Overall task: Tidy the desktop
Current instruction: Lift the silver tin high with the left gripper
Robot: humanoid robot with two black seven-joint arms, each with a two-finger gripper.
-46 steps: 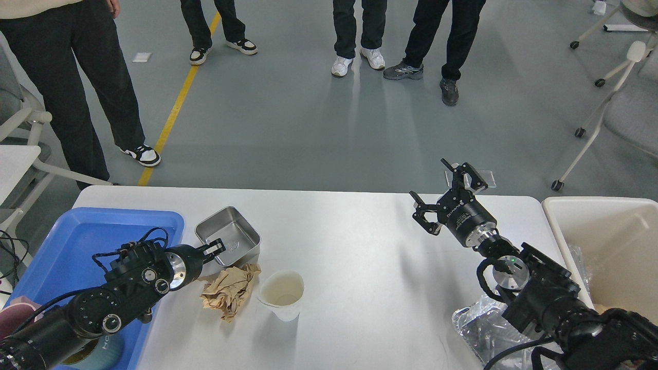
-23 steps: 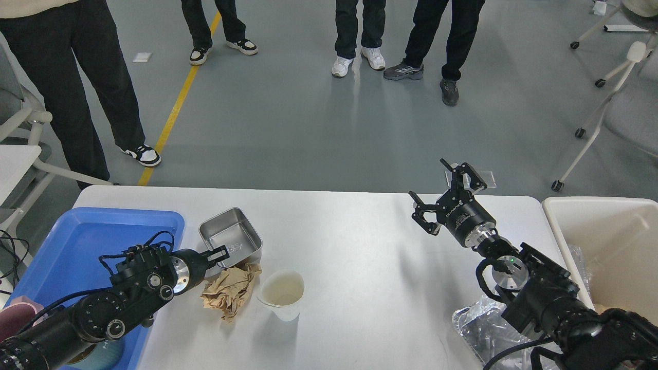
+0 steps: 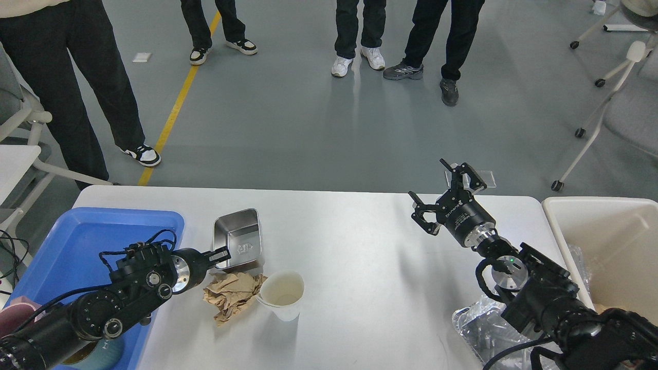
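Observation:
The white desktop (image 3: 360, 257) carries a small square metal tin (image 3: 239, 239), a crumpled brown paper (image 3: 231, 294) and a white paper cup (image 3: 281, 294), all close together at the left. My left gripper (image 3: 221, 255) reaches from over the blue tray and its two fingers pinch the tin's near left rim. The tin sits tilted. My right gripper (image 3: 443, 191) is open and empty, held above the desktop's far right part, apart from everything.
A blue plastic tray (image 3: 77, 236) lies at the left edge with a teal mug (image 3: 105, 352) at its near end. A beige bin (image 3: 606, 231) stands at the right. Crumpled clear plastic (image 3: 478, 329) lies under my right arm. People stand beyond the far edge.
My left gripper has drawn back slightly and turned the metal tin clockwise, shifting it right. The brown paper has spread a little towards the cup. The right arm has not moved.

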